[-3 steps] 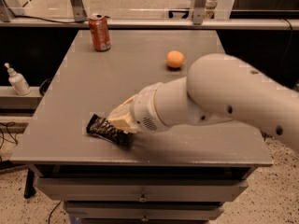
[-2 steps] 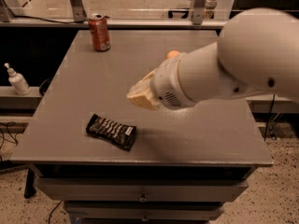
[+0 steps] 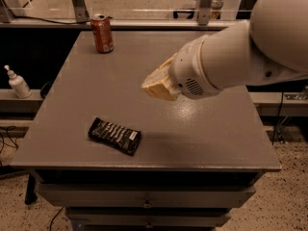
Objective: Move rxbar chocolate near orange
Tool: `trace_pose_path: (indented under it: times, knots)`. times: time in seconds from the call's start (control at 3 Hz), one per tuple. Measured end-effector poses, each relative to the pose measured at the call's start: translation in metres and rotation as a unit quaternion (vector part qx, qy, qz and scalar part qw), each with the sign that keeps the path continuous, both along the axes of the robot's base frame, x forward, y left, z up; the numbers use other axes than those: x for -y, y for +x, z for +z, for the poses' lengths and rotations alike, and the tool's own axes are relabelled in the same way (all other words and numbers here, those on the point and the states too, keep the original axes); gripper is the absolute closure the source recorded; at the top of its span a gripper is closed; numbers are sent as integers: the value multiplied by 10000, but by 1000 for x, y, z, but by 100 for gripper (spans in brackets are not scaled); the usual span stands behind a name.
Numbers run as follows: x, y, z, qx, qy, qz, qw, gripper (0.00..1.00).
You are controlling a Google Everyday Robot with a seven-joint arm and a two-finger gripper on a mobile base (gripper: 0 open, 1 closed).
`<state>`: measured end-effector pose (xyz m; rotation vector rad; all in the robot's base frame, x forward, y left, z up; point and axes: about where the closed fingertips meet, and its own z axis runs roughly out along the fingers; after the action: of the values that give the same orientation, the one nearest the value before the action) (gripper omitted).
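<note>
The rxbar chocolate (image 3: 114, 135) is a flat black wrapper with pale lettering. It lies on the grey table (image 3: 86, 90) near the front left edge. My gripper (image 3: 156, 85), cream-coloured at the end of the big white arm (image 3: 240, 57), hangs above the table's middle, up and to the right of the bar, and does not touch it. The orange is hidden behind the arm.
A red soda can (image 3: 102, 32) stands at the table's back left corner. A white pump bottle (image 3: 18, 83) sits on a lower ledge to the left. Drawers run under the table's front edge (image 3: 144, 203).
My gripper has left the bar and risen up and to the right. The bar has stayed in place on the table. The arm now covers the orange.
</note>
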<state>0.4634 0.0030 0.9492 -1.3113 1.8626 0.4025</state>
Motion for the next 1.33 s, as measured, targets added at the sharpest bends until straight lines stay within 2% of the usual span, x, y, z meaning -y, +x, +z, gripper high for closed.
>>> trace_pose_path:
  times: [0.33, 1.0, 1.33]
  knots:
    - [-31, -2, -30, -347, 244, 130, 9990, 57]
    - [-82, -10, -76, -942, 568, 347, 9933, 11]
    - [-90, -17, -95, -1148, 628, 350, 9908, 0]
